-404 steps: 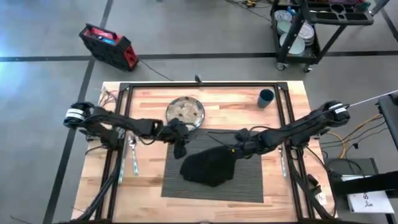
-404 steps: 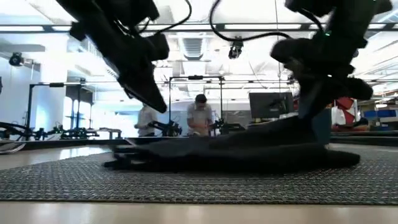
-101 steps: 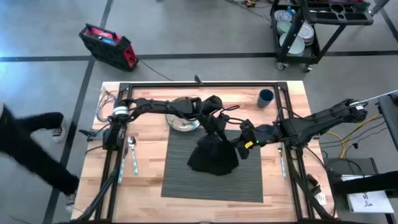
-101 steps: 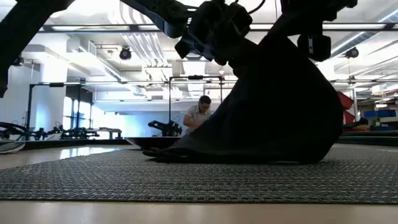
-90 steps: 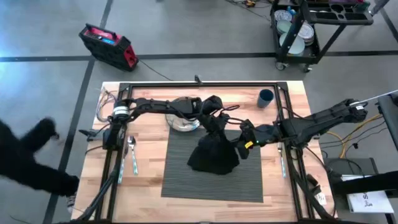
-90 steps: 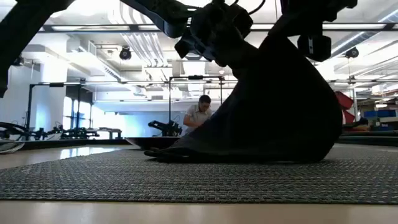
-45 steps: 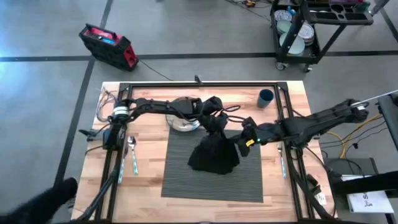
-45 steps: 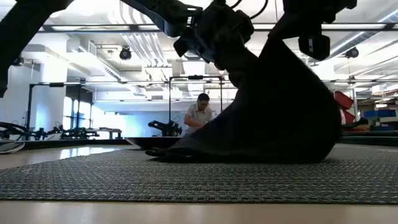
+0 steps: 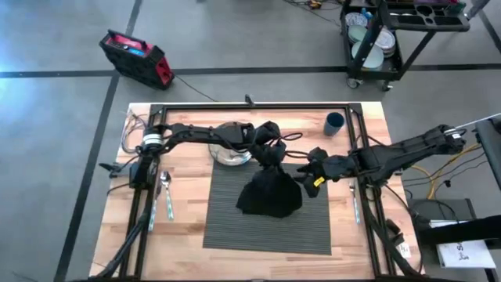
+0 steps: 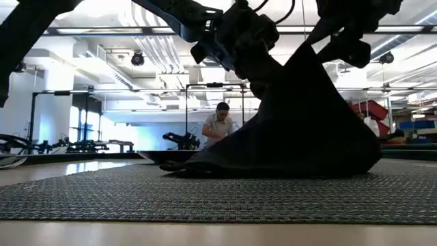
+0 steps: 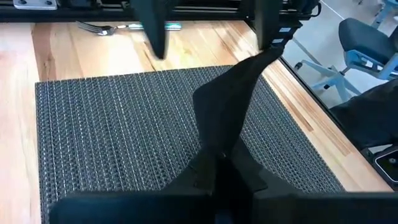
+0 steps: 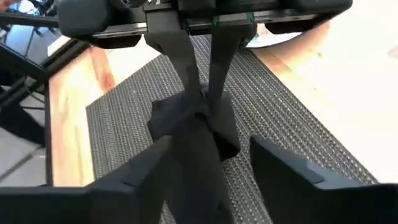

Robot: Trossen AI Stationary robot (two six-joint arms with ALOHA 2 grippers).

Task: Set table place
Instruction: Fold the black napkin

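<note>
mid napkin [image 9: 269,196] lift, frame centre over mat [image 9: 227,227]: left gripper [image 9: 275,162] clamped on it, right gripper [image 9: 316,174] fingers apart beside. next: carry clear of mat.

Wooden table [image 9: 188,235] under ribbed placemat [image 9: 235,227]

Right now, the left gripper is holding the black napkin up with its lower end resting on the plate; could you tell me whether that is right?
Not quite: the lower end of the napkin rests on the placemat, not the plate beside it, as the high view shows. The left gripper does hold it up; the right gripper waits open nearby.
</note>
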